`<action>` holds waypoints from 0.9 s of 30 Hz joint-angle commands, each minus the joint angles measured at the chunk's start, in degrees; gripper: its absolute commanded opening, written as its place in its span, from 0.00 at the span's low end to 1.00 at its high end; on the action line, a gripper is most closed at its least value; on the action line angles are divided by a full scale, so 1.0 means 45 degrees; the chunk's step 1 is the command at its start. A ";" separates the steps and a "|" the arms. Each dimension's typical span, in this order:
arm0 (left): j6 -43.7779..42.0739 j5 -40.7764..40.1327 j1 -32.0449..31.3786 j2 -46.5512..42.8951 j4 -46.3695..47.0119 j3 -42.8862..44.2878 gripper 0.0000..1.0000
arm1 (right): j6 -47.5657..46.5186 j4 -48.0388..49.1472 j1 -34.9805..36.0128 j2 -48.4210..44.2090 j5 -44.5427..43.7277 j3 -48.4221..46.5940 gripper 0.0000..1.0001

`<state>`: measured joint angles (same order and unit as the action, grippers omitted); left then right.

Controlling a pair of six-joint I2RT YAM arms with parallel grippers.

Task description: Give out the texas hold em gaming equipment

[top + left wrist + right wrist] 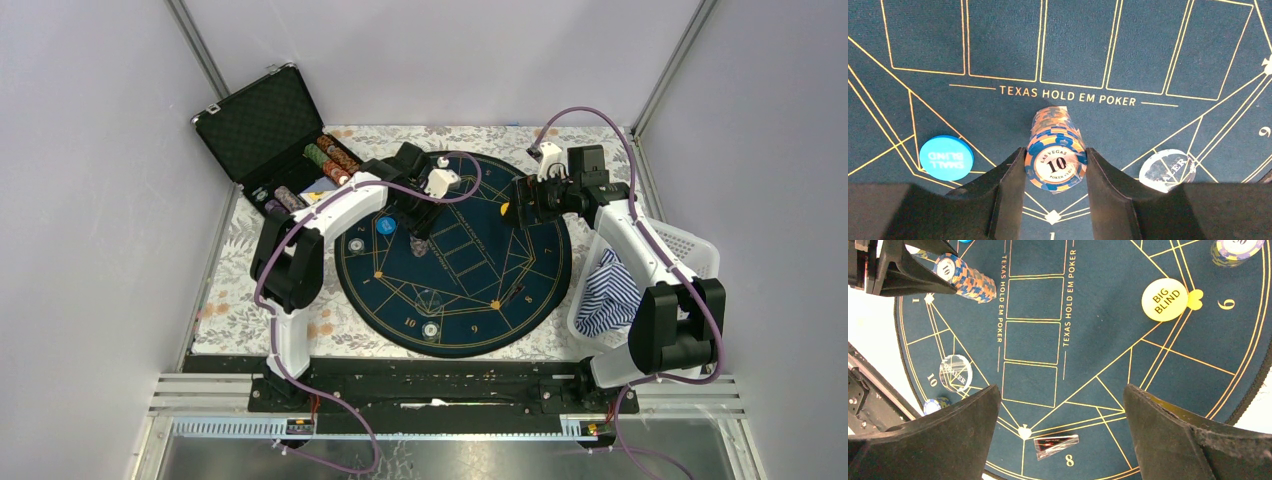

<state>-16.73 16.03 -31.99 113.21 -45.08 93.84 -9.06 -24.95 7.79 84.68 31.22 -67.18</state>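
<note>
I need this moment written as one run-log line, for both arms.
left fingers: shut on blue-orange chip stack | stack: tilted over poker mat | right fingers: open, empty, above mat

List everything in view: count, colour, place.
poker mat: one, dark blue, table centre
tablecloth: one, floral, under mat
hard case: one, black, open, far left, chip rows inside
chip stack: one, orange and blue, in the left gripper
small blind disc: one, blue, on mat beside that stack
big blind disc: one, yellow, on mat
dealer disc: one, clear, on mat by the 10
purple chips: one stack, mat edge past big blind
blue chips: one stack, mat edge by the 10
wrapped pack: one, dark red, on mat by the 8
basket: one, white, right of mat
striped cloth: one, blue-white, in basket
left gripper: one, black, shut on chip stack
right gripper: one, black, open above mat
</note>
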 commanded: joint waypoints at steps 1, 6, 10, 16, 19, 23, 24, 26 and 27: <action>-0.0294 -0.0172 -0.0041 -0.0915 -0.0011 0.0578 0.37 | -0.0160 -0.0037 -0.0072 -0.0030 0.0445 -0.0052 1.00; -0.0550 -0.0399 -0.0030 -0.1350 -0.0263 0.0628 0.36 | -0.0156 -0.0039 -0.0077 0.0026 0.0486 -0.0072 1.00; -0.0805 -0.0539 -0.0030 -0.1689 -0.0608 0.0655 0.36 | -0.0155 -0.0060 -0.0081 0.0048 0.0490 -0.0091 1.00; -0.1508 -0.0146 -0.0003 -0.2772 -0.1070 0.0025 0.36 | -0.0136 -0.0051 -0.0071 0.0012 0.0470 -0.0091 1.00; -0.1961 0.0142 0.0089 -0.3353 -0.1293 -0.0468 0.36 | -0.0116 -0.0051 -0.0076 0.0024 0.0479 -0.0108 1.00; -0.2553 0.1034 0.0259 -0.4156 -0.1769 -0.1190 0.38 | -0.0096 -0.0076 -0.0081 0.0043 0.0484 -0.0132 1.00; -0.2810 0.1297 0.0285 -0.4397 -0.1988 -0.1377 0.38 | -0.0096 -0.0090 -0.0073 0.0048 0.0484 -0.0148 1.00; -0.3456 0.1858 0.0273 -0.4961 -0.2224 -0.2069 0.38 | -0.0096 -0.0100 -0.0071 0.0058 0.0450 -0.0128 1.00; -0.3746 0.2137 0.0277 -0.5252 -0.2259 -0.2507 0.38 | -0.0096 -0.0088 -0.0076 0.0064 0.0450 -0.0145 1.00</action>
<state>-27.42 19.22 -31.11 95.20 -52.73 87.09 -9.04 -24.97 7.79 84.71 32.25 -67.18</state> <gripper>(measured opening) 0.469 0.994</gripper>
